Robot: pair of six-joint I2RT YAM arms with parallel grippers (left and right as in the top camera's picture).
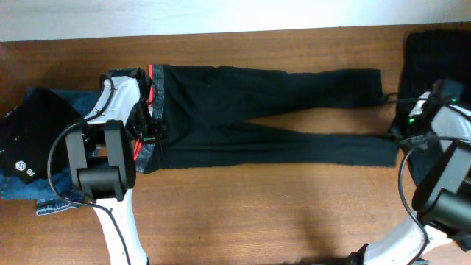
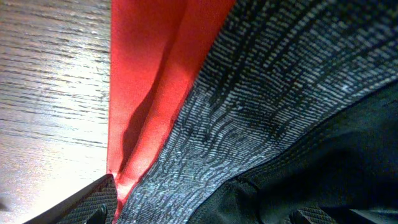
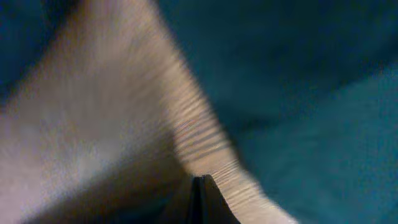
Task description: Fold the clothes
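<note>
The trousers [image 1: 221, 96] are lying stretched between the left tool [image 1: 153, 134] at the waistband [image 2: 267, 93] and the right tool [image 1: 399, 135] at the cuffs [image 1: 386, 152]; I cannot tell either grip, so cloth is risking slipping out mid-fold

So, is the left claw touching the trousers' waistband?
Touching. In the left wrist view, a finger of the left claw abuts the waistband at its red edge.

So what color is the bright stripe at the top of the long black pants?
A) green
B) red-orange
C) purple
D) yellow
B: the waistband of the black trousers has a red-orange strip next to grey knit, seen close up in the left wrist view.
</note>
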